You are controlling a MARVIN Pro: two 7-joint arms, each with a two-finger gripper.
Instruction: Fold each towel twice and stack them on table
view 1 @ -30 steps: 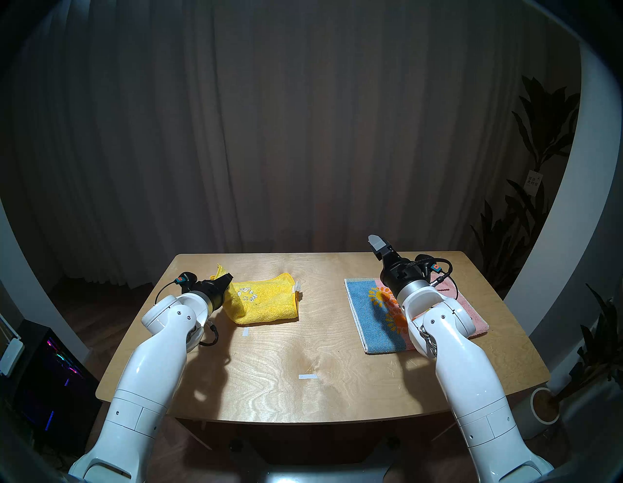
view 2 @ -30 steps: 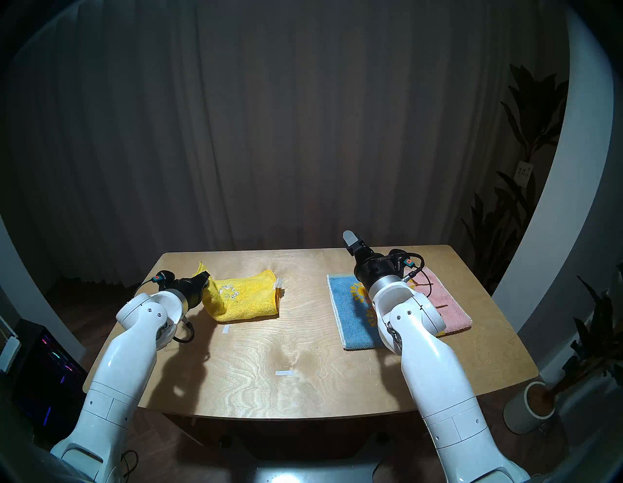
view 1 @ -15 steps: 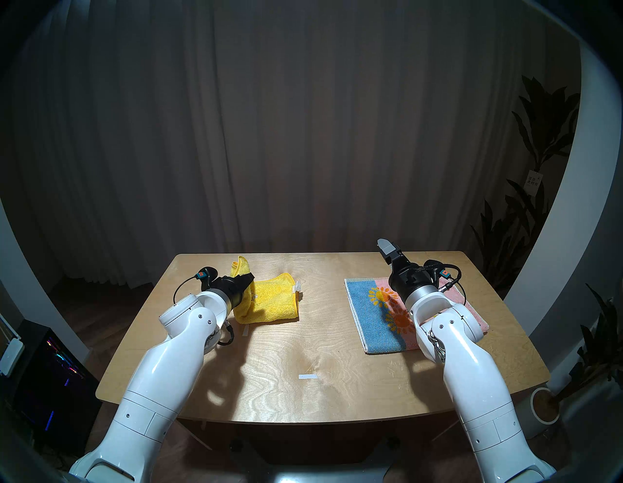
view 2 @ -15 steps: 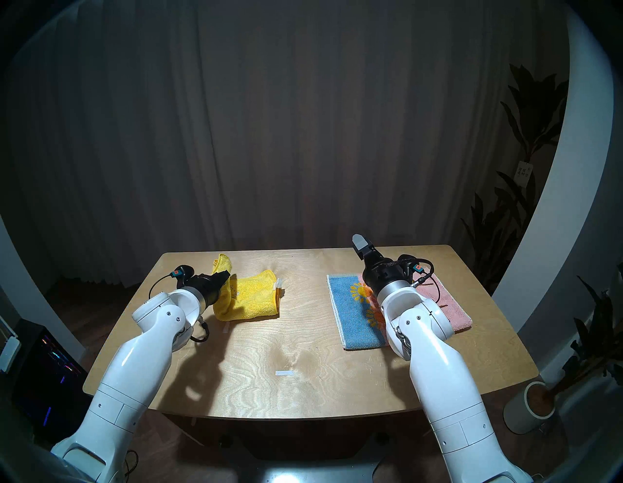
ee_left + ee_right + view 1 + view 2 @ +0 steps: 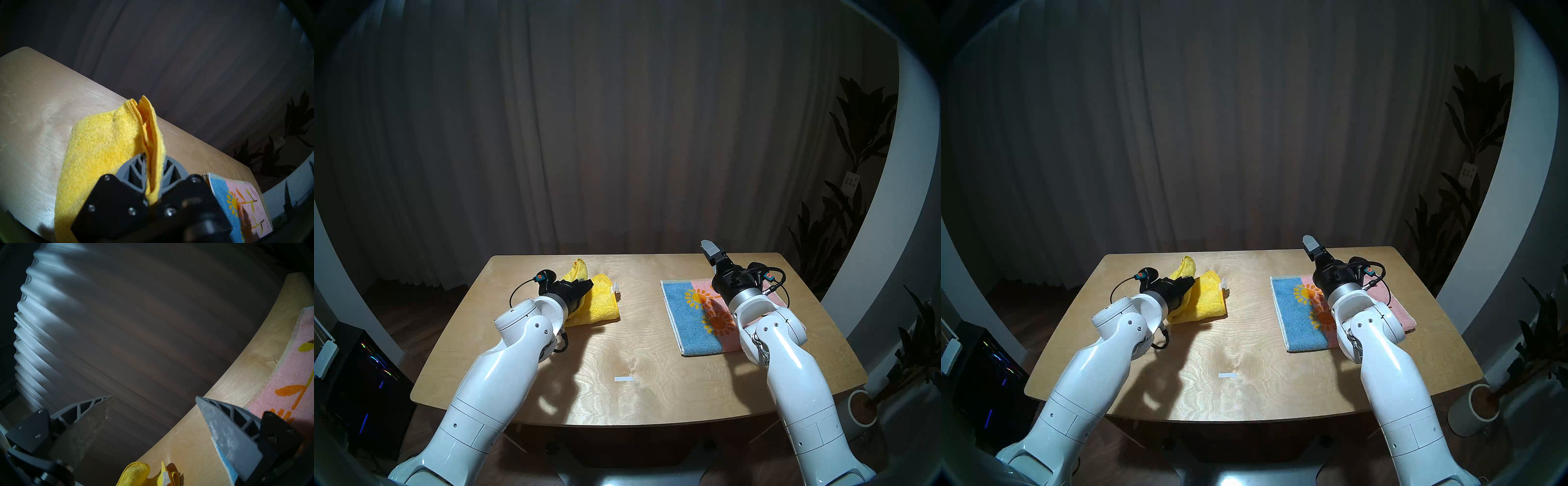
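Yellow towel (image 5: 599, 303), lying at the tabletop's (image 5: 619, 346) eleven o'clock, is hanging by its edge from my clamped left jaws while its free edge waits toward three o'clock; my right jaws are gaping empty.

Probably a curtained studio room: dark drapes (image 5: 619, 135), potted plants (image 5: 857, 152), plywood table (image 5: 619, 390)

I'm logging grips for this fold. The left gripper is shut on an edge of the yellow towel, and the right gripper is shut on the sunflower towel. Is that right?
Not quite. The left gripper is shut on the yellow towel, but the right gripper is open and empty, raised above the sunflower towel, which lies flat on the table. The right wrist view shows its jaws spread with nothing between them.
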